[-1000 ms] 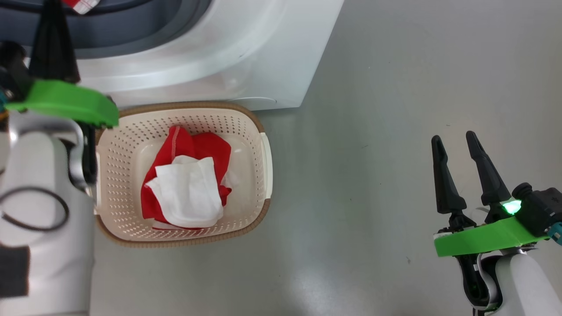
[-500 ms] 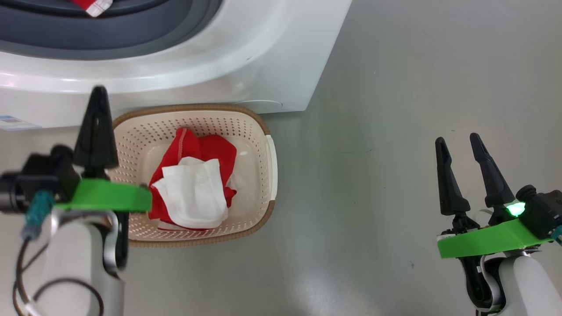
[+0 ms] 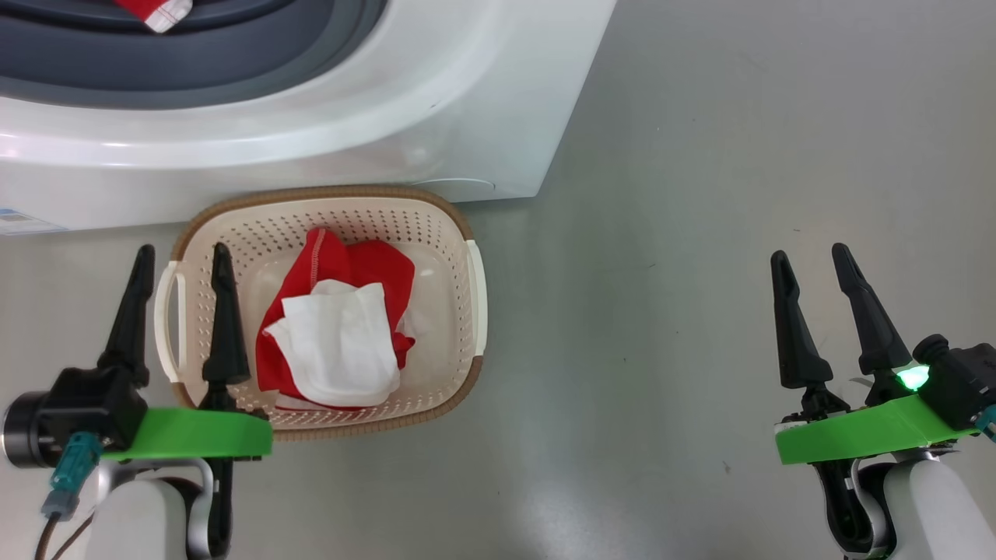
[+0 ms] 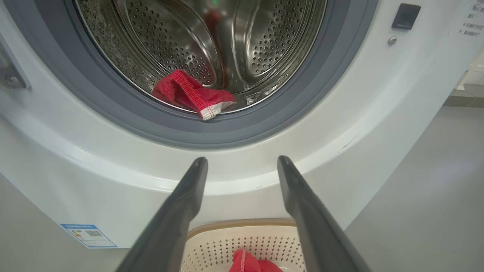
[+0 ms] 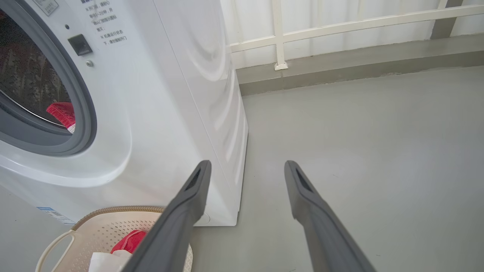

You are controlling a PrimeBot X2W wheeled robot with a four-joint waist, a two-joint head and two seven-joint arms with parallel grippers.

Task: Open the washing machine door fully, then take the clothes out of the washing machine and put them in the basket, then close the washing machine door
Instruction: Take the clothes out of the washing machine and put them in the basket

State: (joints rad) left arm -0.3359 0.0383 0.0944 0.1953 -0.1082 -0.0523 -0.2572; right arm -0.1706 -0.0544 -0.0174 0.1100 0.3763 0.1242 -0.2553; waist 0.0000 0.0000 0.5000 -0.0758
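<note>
Clothes (image 3: 334,342), red and white, lie in the basket (image 3: 327,192) at 6 o'clock from the washing machine (image 3: 436,117); one red piece (image 4: 193,94) lies inside the machine. Left gripper (image 3: 184,249) at the basket's 9 o'clock and right gripper (image 3: 809,253), well apart at 3 o'clock, both gape empty

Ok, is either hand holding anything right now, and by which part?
Nothing. The left hand and right hand are both open and empty; clothes lie in the basket and drum.
</note>
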